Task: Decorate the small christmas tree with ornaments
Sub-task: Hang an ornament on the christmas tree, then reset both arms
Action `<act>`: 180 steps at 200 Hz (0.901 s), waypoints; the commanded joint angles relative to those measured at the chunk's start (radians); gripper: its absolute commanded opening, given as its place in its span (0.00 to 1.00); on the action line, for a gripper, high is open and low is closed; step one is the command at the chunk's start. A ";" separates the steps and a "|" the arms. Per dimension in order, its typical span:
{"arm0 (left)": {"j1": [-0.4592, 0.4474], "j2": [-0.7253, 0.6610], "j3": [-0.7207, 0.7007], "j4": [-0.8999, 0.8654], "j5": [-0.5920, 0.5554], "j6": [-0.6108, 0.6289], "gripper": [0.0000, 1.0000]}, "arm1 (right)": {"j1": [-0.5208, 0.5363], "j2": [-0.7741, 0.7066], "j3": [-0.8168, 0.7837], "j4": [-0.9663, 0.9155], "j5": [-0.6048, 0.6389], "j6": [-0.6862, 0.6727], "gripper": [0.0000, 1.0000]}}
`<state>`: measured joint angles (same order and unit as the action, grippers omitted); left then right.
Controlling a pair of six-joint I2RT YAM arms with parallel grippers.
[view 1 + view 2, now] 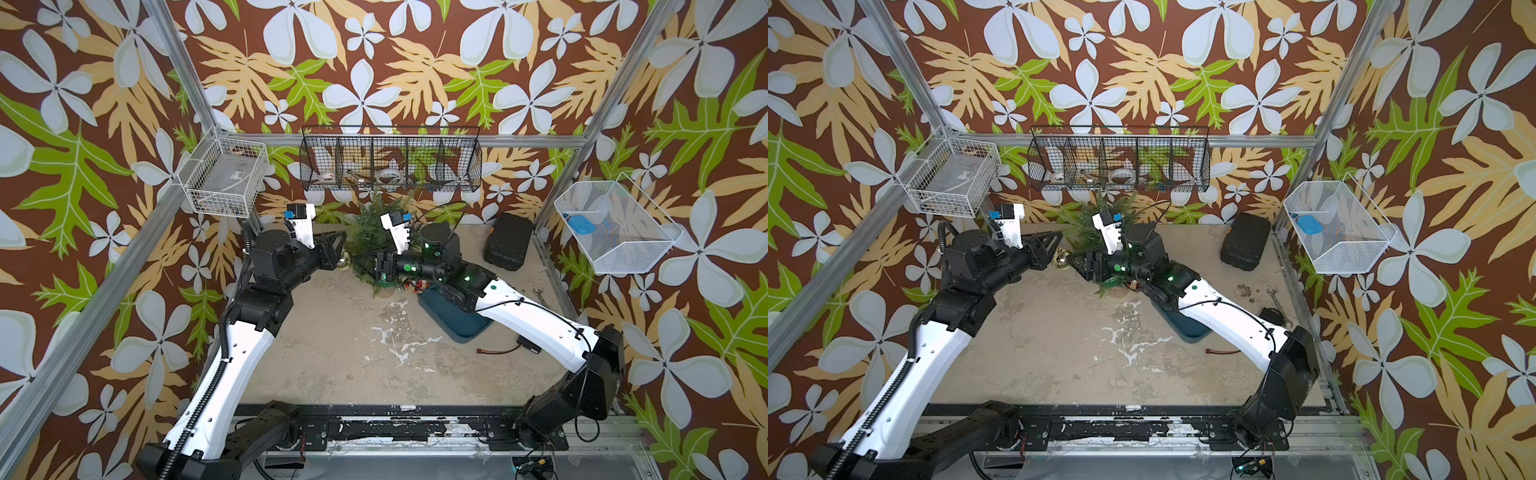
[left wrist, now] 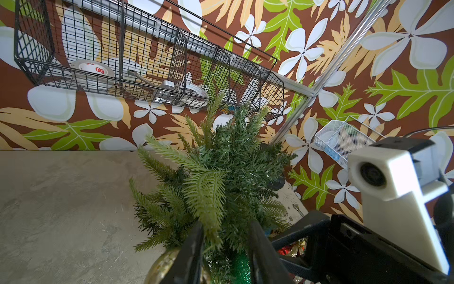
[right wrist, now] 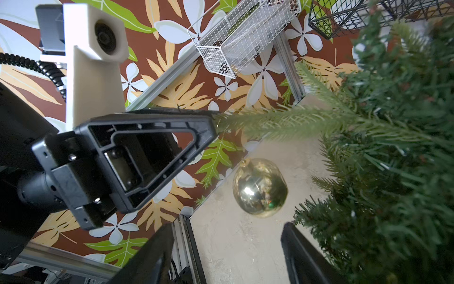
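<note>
The small christmas tree (image 1: 370, 230) (image 1: 1092, 220) stands at the back middle of the table, with dark green needle branches (image 2: 221, 172). A gold ornament (image 1: 343, 262) (image 1: 1062, 258) (image 3: 260, 188) is at the tree's lower left edge; I cannot tell whether it hangs or rests. My left gripper (image 2: 227, 246) (image 1: 334, 243) is just above it, jaws apart, with branch tips and a glittery green ornament (image 2: 242, 269) showing between them. My right gripper (image 3: 226, 246) (image 1: 379, 266) is open and empty in front of the tree. A red-and-gold ornament (image 2: 292, 249) (image 1: 417, 284) lies low by the right arm.
A dark blue tray (image 1: 453, 324) lies under the right forearm. A black case (image 1: 508, 241) stands at the back right. A black wire basket (image 1: 390, 166) hangs above the tree, with white baskets on the left (image 1: 224, 178) and right (image 1: 615, 228) walls. A cable (image 1: 505, 351) lies on the table.
</note>
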<state>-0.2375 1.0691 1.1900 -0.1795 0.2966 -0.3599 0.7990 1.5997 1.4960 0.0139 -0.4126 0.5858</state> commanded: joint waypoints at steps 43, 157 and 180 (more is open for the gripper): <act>0.002 -0.018 -0.017 0.011 -0.013 0.010 0.39 | 0.000 -0.014 -0.005 0.021 0.024 -0.013 0.72; 0.002 -0.083 -0.042 -0.019 -0.082 0.030 0.89 | 0.000 -0.060 -0.006 -0.027 0.073 -0.063 0.74; 0.002 -0.101 -0.043 -0.037 -0.101 0.037 0.99 | -0.001 -0.077 0.001 -0.054 0.091 -0.084 0.76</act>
<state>-0.2375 0.9813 1.1492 -0.2050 0.2310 -0.3389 0.7986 1.5391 1.4883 -0.0143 -0.3569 0.5381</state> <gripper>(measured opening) 0.982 0.754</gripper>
